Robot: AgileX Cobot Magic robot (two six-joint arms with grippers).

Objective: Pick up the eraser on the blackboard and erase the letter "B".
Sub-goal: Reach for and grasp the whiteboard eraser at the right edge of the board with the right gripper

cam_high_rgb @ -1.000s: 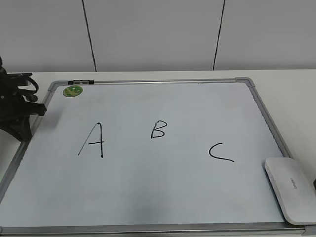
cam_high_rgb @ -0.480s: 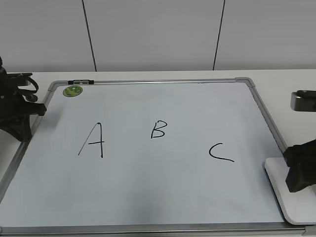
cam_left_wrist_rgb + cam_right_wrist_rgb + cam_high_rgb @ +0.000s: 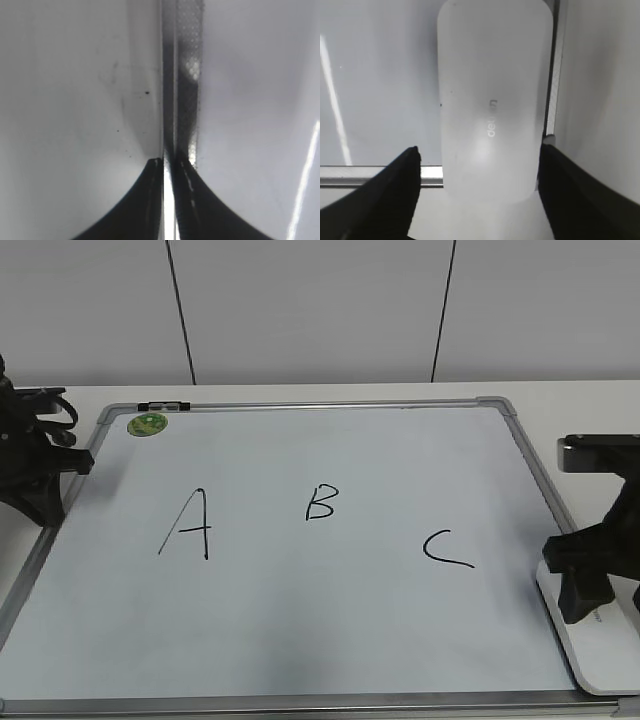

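Observation:
The blackboard (image 3: 330, 620) is a white dry-erase board with a silver frame, lying flat. The small black letter "B" (image 3: 321, 503) is at its middle. The white eraser (image 3: 590, 652) lies at the board's near right corner, overlapping the frame. My right gripper (image 3: 603, 585) is open and low over the eraser. In the right wrist view the eraser (image 3: 490, 100) lies between the two spread fingers of the right gripper (image 3: 480, 147), and I see no contact. My left gripper (image 3: 42, 498) is at the board's left edge. Its fingers (image 3: 169, 161) are shut and empty over the frame.
A taller "A" (image 3: 188, 525) is left of the B and a "C" (image 3: 446, 548) is right of it. A round green magnet (image 3: 147, 424) sits at the far left corner. A small dark piece (image 3: 163, 406) lies on the top frame. White table surrounds the board.
My right arm has come in from the right, then shifted left over the eraser, its fingers now either side of it. The left arm and the eraser have not moved.

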